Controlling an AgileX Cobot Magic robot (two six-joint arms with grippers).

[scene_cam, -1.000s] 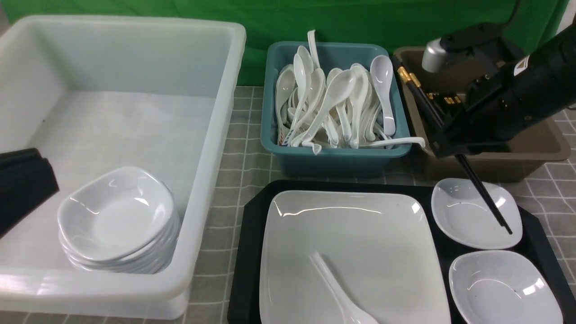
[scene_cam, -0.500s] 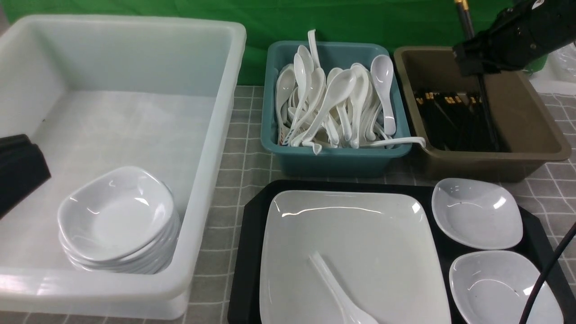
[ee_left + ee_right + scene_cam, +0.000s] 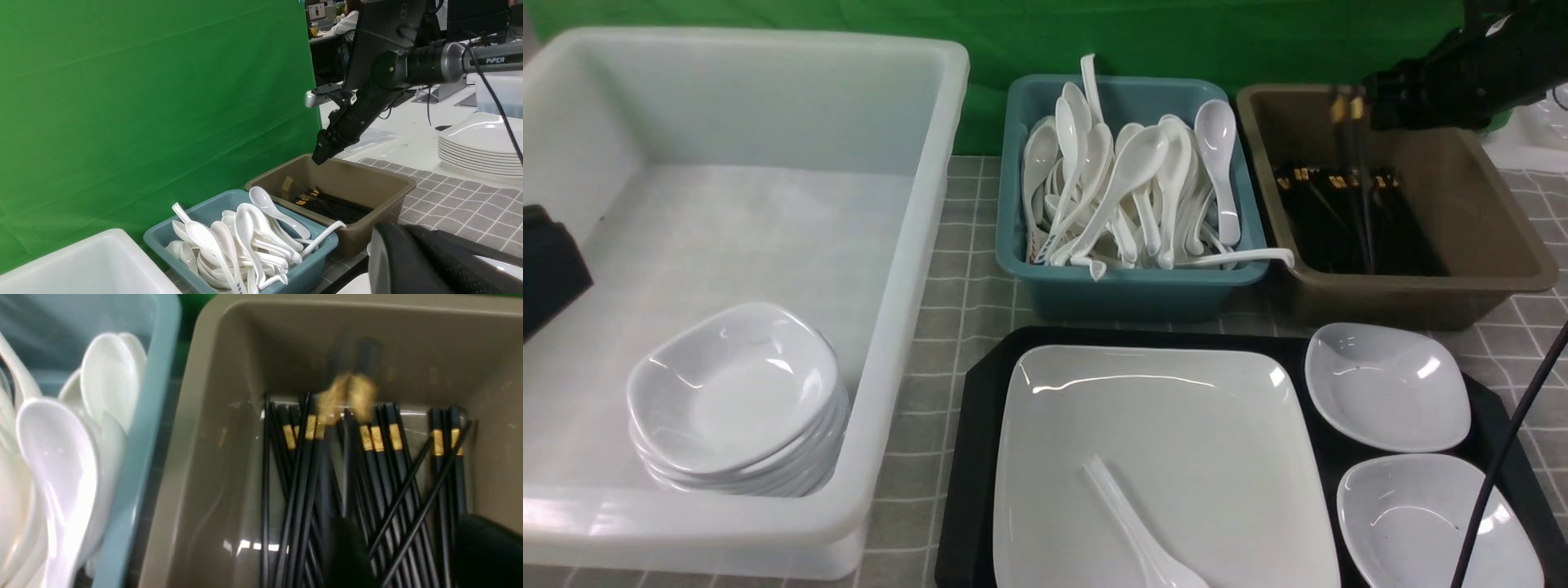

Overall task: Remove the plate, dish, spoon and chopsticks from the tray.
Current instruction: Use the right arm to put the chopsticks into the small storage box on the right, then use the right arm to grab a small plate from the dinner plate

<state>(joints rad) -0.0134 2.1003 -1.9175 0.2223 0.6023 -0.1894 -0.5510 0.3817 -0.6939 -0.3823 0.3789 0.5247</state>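
The white square plate [image 3: 1168, 441] lies on the black tray [image 3: 980, 425], with a white spoon [image 3: 1135, 531] on it. Two small white dishes [image 3: 1387, 385] [image 3: 1421, 523] sit on the tray's right side. My right gripper [image 3: 1376, 102] hovers open over the brown tub [image 3: 1503, 245]. In the right wrist view its fingers [image 3: 351, 555] stand apart with nothing between them. The pair of chopsticks [image 3: 1356, 163] is a blur dropping into the tub, gold bands blurred [image 3: 347, 396]. My left gripper [image 3: 572, 278] is at the far left over the white bin, its jaws together and empty.
The brown tub holds several black chopsticks [image 3: 380, 473]. A teal tub [image 3: 1127, 290] full of white spoons stands left of it. The big white bin [image 3: 915, 245] holds a stack of small dishes [image 3: 735, 392]. A black cable [image 3: 1503, 457] hangs across the tray's right end.
My right gripper carried the chopsticks up from the tray's right side to over the brown tub and let them go. My left gripper barely moved.
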